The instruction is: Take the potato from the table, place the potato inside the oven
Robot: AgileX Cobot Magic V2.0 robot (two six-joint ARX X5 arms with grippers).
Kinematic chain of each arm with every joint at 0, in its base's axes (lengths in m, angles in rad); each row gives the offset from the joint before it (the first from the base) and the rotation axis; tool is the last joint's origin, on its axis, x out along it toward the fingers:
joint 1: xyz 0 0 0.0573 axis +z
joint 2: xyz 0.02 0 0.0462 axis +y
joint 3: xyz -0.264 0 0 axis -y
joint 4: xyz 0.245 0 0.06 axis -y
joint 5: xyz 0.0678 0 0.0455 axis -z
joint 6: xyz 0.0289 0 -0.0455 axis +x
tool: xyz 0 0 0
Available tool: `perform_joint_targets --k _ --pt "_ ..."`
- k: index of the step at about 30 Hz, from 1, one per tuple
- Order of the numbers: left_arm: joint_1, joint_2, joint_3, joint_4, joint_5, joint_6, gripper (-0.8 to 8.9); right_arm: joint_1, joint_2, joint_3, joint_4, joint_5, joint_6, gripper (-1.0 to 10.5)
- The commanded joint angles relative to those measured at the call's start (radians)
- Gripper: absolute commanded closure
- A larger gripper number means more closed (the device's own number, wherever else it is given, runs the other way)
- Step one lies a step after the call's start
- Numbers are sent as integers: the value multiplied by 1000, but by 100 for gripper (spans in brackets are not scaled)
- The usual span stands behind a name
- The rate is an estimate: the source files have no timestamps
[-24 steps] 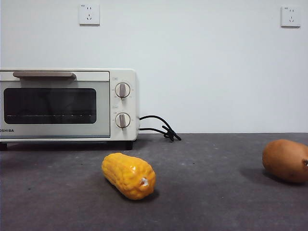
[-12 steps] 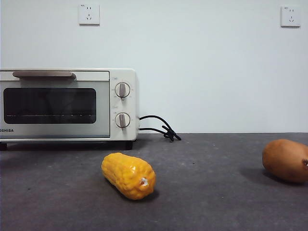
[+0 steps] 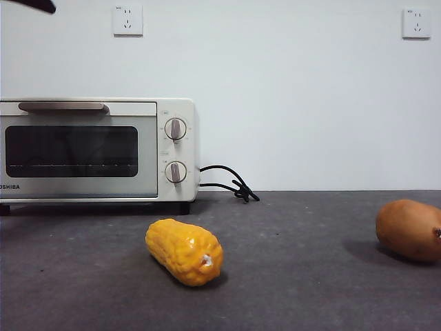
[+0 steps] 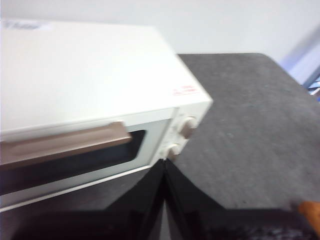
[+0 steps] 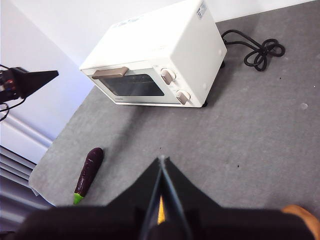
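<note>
The orange-brown potato (image 3: 409, 229) lies on the dark grey table (image 3: 303, 276) at the far right, cut off by the picture's edge. The cream oven (image 3: 96, 148) stands at the back left, its door closed. In the right wrist view the oven (image 5: 160, 60) is far off and an orange edge of the potato (image 5: 300, 212) peeks past my shut right gripper (image 5: 161, 161), which hangs high over the table. My shut left gripper (image 4: 164, 163) hovers close by the oven (image 4: 85, 80), near its left end. Its black tip (image 3: 31, 5) shows in the front view's top left corner.
A bright yellow corn cob (image 3: 184, 251) lies in the middle of the table in front of the oven. A dark purple eggplant (image 5: 88, 172) lies near the table's edge on the oven's side. The oven's black cord (image 3: 231, 183) curls behind it.
A black arm tip has come into the front view's top left corner. The potato, corn and oven have not moved.
</note>
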Motion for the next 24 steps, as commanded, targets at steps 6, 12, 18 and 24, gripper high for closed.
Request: perform_joint_targets --k 6,12,18,24 --pt "68 228 102 7 94 -75 820 0 43 29 2 -69 -8 946" --pt "76 386 208 8 111 -150 820 0 48 54 0 -142 -8 946" --pt "77 470 282 2 88 -158 820 0 48 55 -40 -145 -8 946" --pt "79 501 296 -62 72 -123 820 0 47 55 -63 -145 -10 946"
